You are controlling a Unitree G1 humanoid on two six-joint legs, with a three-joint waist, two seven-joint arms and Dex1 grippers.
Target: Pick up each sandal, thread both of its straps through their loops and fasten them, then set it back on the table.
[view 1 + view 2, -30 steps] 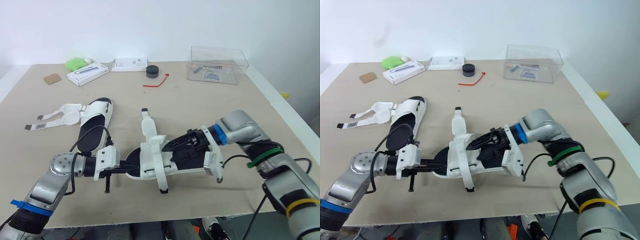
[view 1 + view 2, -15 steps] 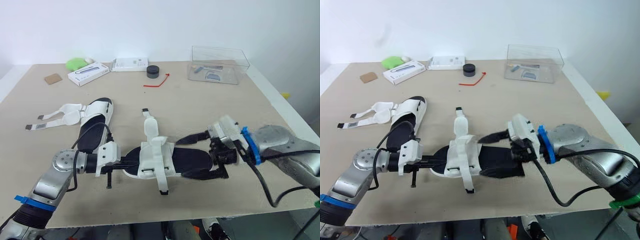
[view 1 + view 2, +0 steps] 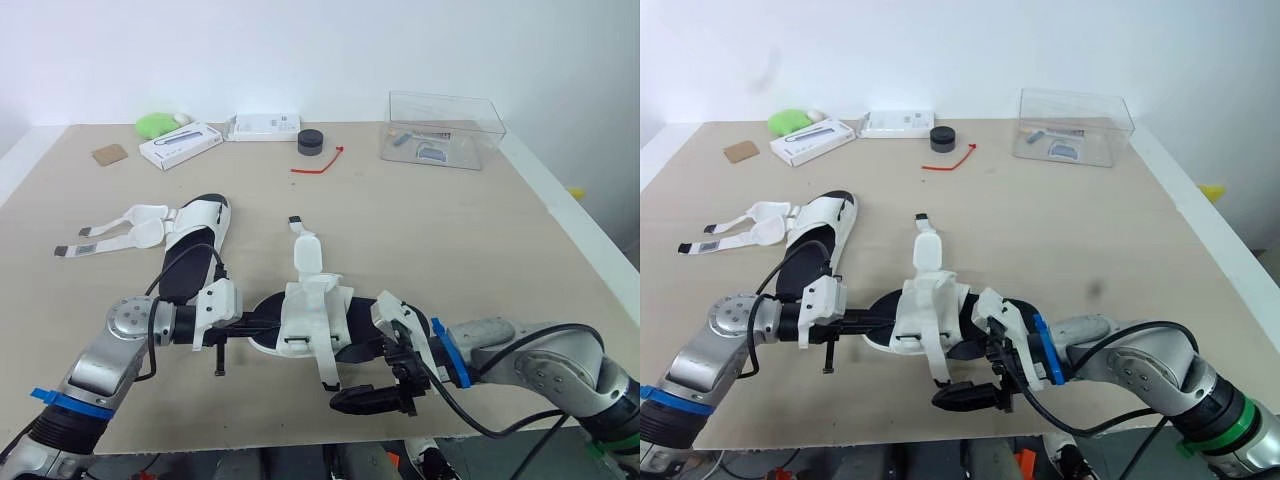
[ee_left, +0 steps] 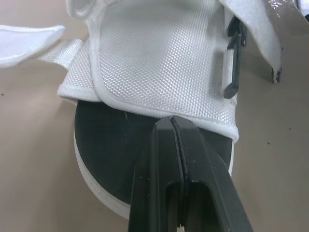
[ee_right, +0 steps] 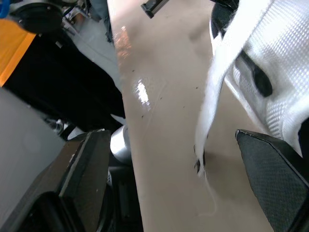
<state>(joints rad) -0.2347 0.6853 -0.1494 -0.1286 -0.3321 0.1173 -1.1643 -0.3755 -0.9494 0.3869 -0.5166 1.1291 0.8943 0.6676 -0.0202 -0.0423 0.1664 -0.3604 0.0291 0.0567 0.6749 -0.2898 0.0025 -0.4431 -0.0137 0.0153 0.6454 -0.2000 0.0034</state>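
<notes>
Bright, even light from overhead falls on the tan table (image 3: 430, 250). Shadows under the near sandal (image 3: 312, 318) are soft and short. In the right wrist view, small white glare patches shine near the table's front edge.

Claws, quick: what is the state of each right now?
Left claw: closed, tips on the sole of the sandal; whether it grips cannot be told.
Right claw: open, holding nothing; loose strap dangles ahead.

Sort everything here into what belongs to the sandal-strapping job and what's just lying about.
Job: near sandal, far sandal, left gripper, right gripper.
Lying about: clear box, red tie, black puck, angled white box, flat white pack, green lump, brown square.
</notes>
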